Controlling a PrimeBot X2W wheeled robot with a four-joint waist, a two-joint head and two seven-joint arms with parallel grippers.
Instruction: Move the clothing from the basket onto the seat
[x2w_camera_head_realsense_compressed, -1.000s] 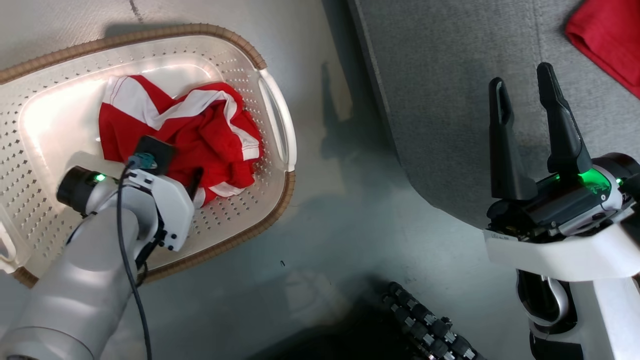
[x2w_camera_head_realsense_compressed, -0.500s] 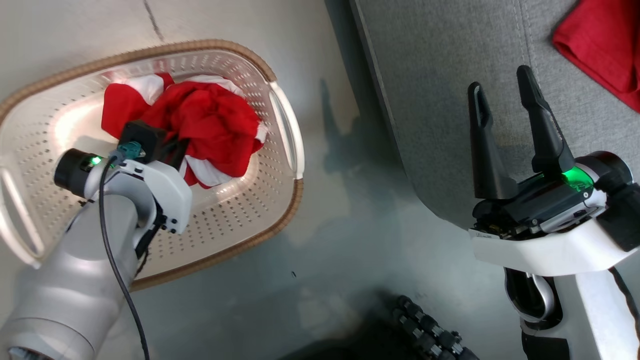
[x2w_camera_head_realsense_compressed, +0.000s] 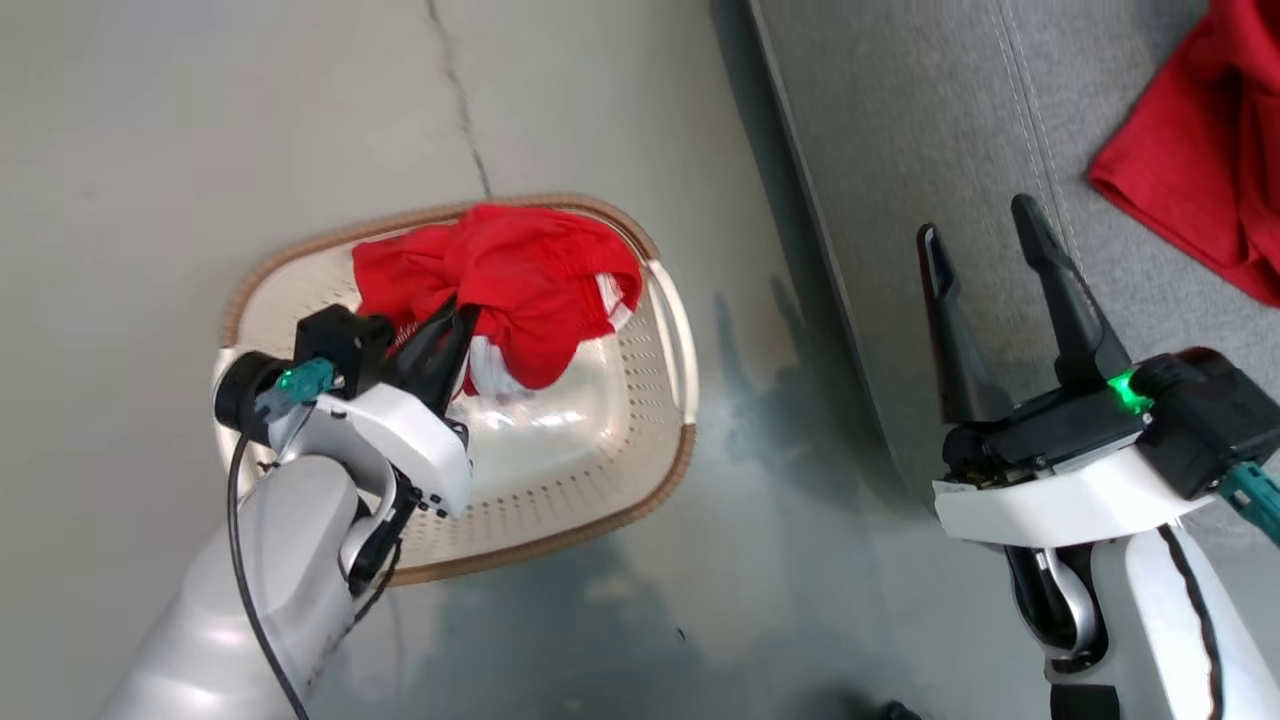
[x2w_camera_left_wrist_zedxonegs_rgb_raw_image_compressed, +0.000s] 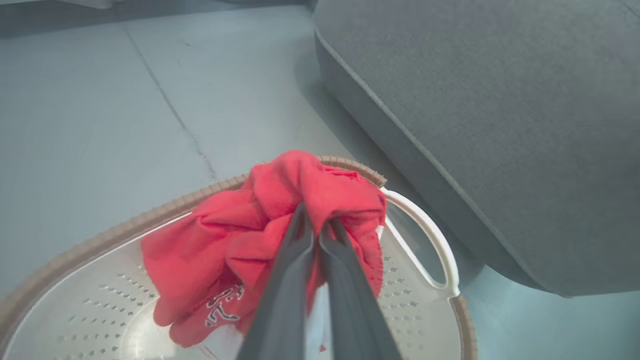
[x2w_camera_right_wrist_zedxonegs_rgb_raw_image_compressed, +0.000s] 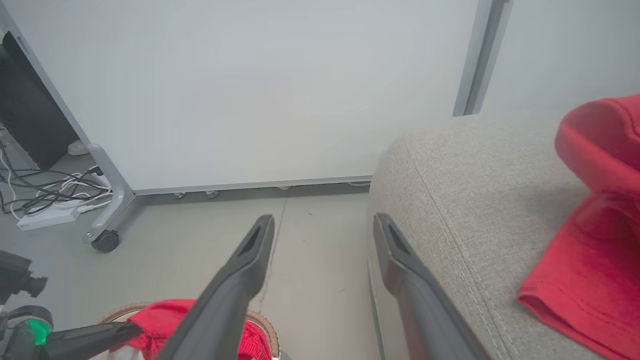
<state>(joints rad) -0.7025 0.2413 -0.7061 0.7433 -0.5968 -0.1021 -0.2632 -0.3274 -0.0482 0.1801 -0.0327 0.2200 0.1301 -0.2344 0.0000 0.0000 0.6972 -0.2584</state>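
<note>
Two red garments were counted. One piece of the clothing (x2w_camera_head_realsense_compressed: 520, 275) hung bunched from the left gripper (x2w_camera_head_realsense_compressed: 462, 318), whose two dark fingers were pressed together on the fabric. A white panel and dark lettering showed on the hanging folds in the left wrist view. This bundle was over the far end of the basket (x2w_camera_head_realsense_compressed: 640, 480), above its perforated bottom; whether the lowest fold touched that bottom could not be told.

One basket was present. It stood on the grey floor (x2w_camera_head_realsense_compressed: 200, 150) just beside the rounded corner of the seat (x2w_camera_head_realsense_compressed: 900, 150), apart from it.

The second garment (x2w_camera_head_realsense_compressed: 1190, 160) lay on the seat cushion, beyond the stitched seam and away from the seat's edge nearest the basket.

The right gripper (x2w_camera_head_realsense_compressed: 975, 225) was over that edge of the seat — its two fingers spread wide and empty.

One white panel (x2w_camera_right_wrist_zedxonegs_rgb_raw_image_compressed: 250, 90) on a castor stood on the floor beyond the seat, with loose cables (x2w_camera_right_wrist_zedxonegs_rgb_raw_image_compressed: 40, 195) by its foot.
</note>
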